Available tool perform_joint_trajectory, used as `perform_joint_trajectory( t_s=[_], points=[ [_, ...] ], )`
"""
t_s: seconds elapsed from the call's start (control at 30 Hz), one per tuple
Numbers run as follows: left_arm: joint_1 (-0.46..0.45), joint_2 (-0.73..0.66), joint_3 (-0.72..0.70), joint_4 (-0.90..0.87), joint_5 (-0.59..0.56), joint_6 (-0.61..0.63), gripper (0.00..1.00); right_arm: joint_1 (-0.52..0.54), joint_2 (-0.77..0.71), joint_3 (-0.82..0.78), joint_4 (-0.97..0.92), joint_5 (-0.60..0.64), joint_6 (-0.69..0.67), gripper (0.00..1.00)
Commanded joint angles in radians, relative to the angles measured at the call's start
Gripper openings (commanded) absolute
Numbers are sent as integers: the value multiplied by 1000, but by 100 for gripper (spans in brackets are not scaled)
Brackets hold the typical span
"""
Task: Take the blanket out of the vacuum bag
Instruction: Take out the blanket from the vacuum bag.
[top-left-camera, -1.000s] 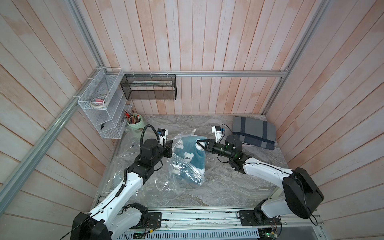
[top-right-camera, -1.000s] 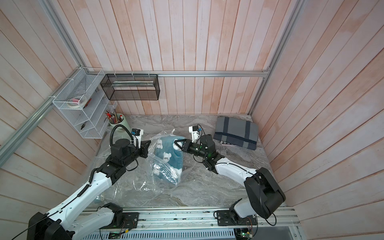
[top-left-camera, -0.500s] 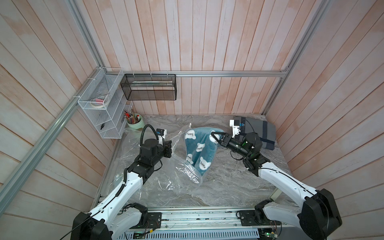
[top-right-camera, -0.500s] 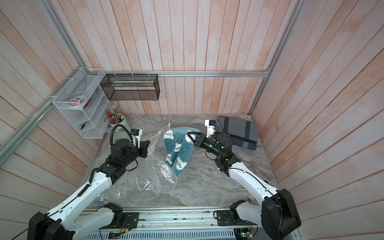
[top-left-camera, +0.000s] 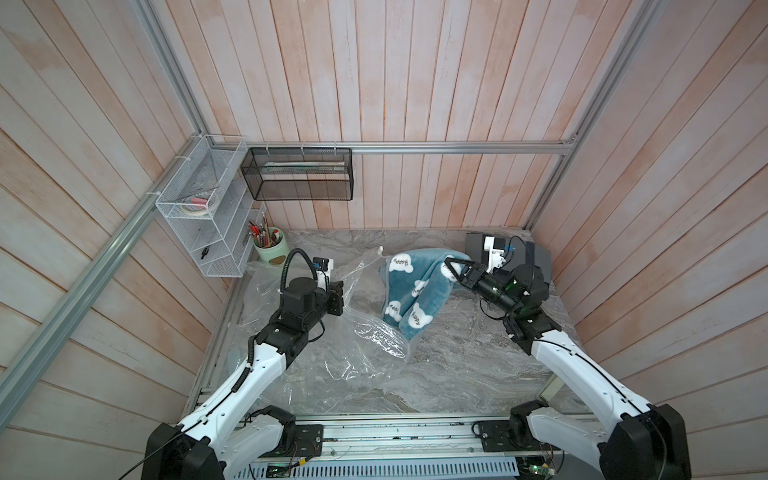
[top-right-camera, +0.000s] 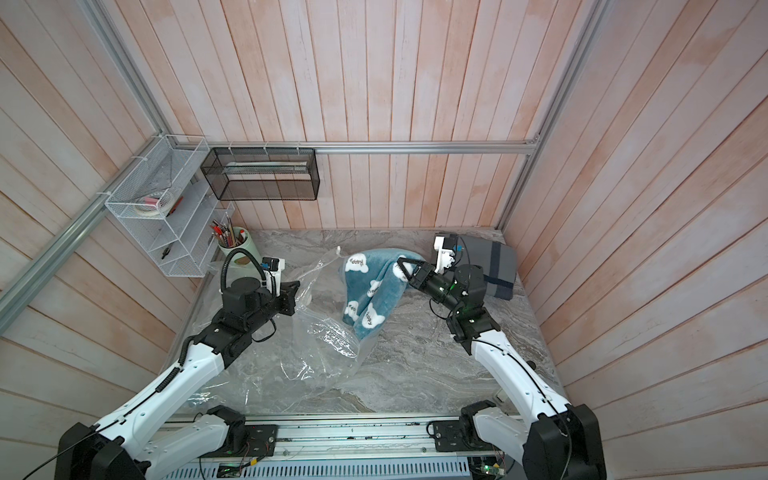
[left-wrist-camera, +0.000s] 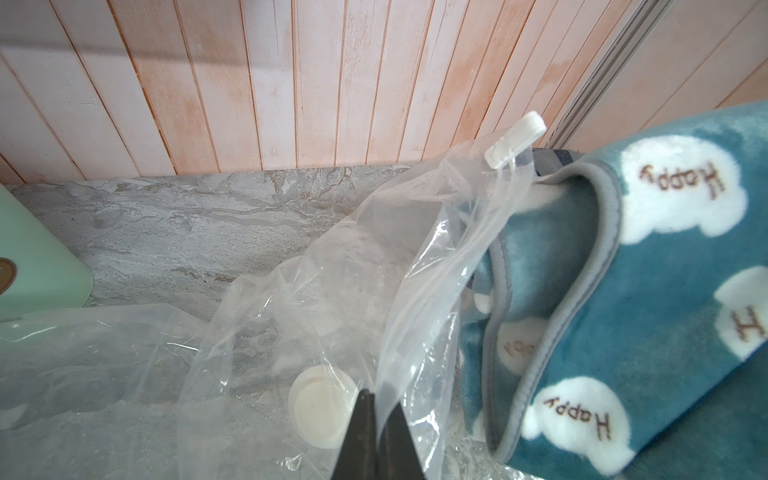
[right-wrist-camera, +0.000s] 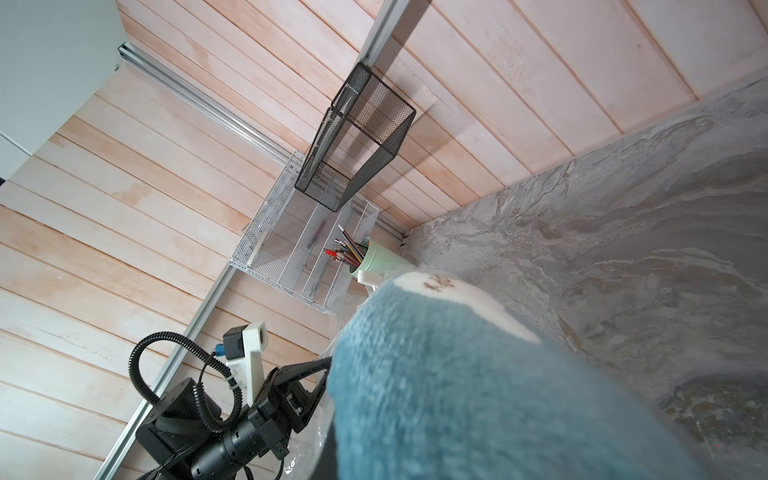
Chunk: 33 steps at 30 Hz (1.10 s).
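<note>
Left gripper: jaws clenched on crinkly clear plastic vacuum bag, anchoring it against pull. Right gripper: jaws clamped on teal fleece blanket with white patches, raised beside bag mouth; lower end touching plastic, judged nearly out.

Shows a teal blanket with white bear patches raised off the grey marbled worktop, pinched at its upper edge in the right gripper. Hangs slantwise, lower end meeting the crumpled clear vacuum bag. Has the left gripper clamped on the bag's film, holding one side up, with the small white zip slider at the highest tip. Includes a folded grey cloth behind the right arm and a green pen cup in the far left corner.
</note>
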<state>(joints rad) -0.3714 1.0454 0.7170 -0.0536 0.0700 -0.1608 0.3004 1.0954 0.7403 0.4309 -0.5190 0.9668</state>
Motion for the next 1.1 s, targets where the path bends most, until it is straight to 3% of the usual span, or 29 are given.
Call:
perform_joint_trajectory(
  t_s=[0.0, 0.37, 0.83, 1.07],
  points=[
    [7, -11, -19, -6, -19, 14, 0, -22, -34, 65, 9, 52, -45, 0],
    [10, -21, -8, -21, -14, 21, 0, -85, -41, 136, -1, 95, -61, 0],
    [14, -32, 9, -39, -10, 25, 0, -107, -99, 140, 79, 317, -22, 0],
    [16, -39, 11, -51, -11, 29, 0, -107, -176, 45, 118, 485, 33, 0]
  ],
)
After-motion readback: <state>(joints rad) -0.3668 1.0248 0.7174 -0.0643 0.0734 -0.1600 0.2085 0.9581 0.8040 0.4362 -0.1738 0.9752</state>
